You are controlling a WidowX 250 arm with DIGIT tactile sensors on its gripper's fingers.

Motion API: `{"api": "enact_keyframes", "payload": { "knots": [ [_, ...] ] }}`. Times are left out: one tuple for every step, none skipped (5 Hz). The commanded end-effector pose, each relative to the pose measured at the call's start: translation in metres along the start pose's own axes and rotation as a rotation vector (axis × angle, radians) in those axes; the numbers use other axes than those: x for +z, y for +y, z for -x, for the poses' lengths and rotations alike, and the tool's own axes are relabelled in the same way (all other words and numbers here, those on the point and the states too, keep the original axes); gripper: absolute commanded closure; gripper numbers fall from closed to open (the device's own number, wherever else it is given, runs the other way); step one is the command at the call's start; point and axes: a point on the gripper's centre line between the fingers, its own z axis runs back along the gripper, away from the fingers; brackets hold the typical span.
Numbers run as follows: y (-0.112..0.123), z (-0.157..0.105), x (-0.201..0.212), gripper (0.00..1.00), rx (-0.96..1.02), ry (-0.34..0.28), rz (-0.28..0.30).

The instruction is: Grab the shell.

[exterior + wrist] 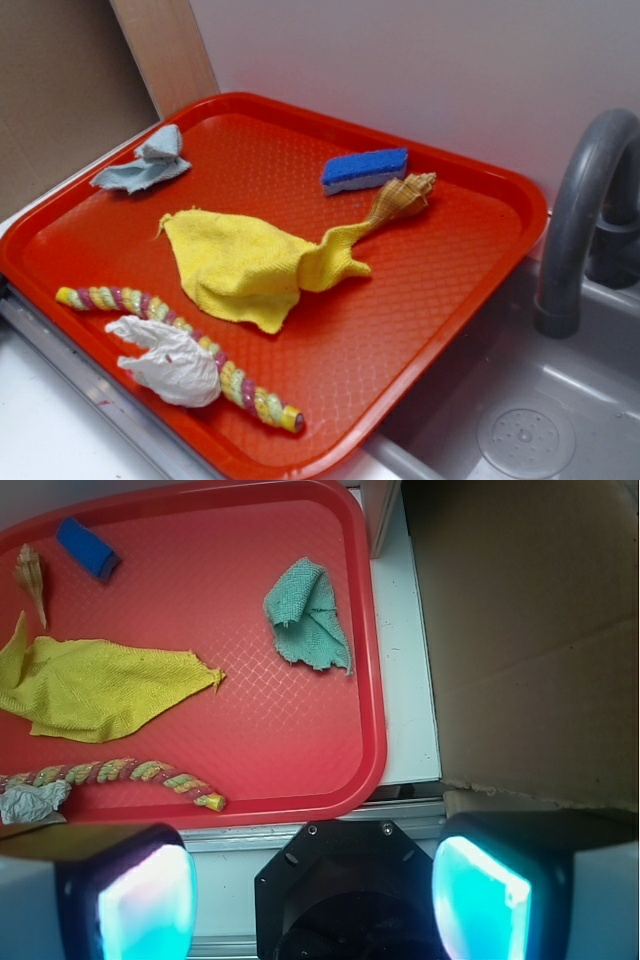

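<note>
Since the gripper [315, 880] is parked off the tray's near edge with both glowing pads spread wide and nothing between them, I'd say the grab hasn't really started. The shell [405, 195] sits up around 1 o'clock on the red tray [450, 330] in the outside view, just below the blue sponge [365, 170] and close to it, though I can't tell if they touch. Its tail end touches or slightly overlaps the thin twisted tip of the yellow cloth [240, 265], which could be a snag: close too far down the tail and you probably pinch fabric too. In the wrist view the shell [30, 578] is way over at 10 o'clock, well apart from the pads, so the arm needs a good reach across. The teal rag [310, 615], striped rope [120, 775] and crumpled paper [30, 802] all lie clear of it, so I'd go for the fat ridged middle.
</note>
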Motion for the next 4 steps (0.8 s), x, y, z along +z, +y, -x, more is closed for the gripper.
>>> {"api": "enact_keyframes", "payload": {
  "knots": [
    [0.000, 0.000, 0.000, 0.00, 0.000, 0.000, 0.000],
    [-0.034, -0.025, 0.002, 0.00, 0.002, -0.084, -0.007],
    [-0.064, -0.049, -0.016, 0.00, -0.042, -0.110, 0.000],
    [-0.101, -0.074, -0.039, 0.00, -0.123, -0.161, 0.092]
  ]
}}
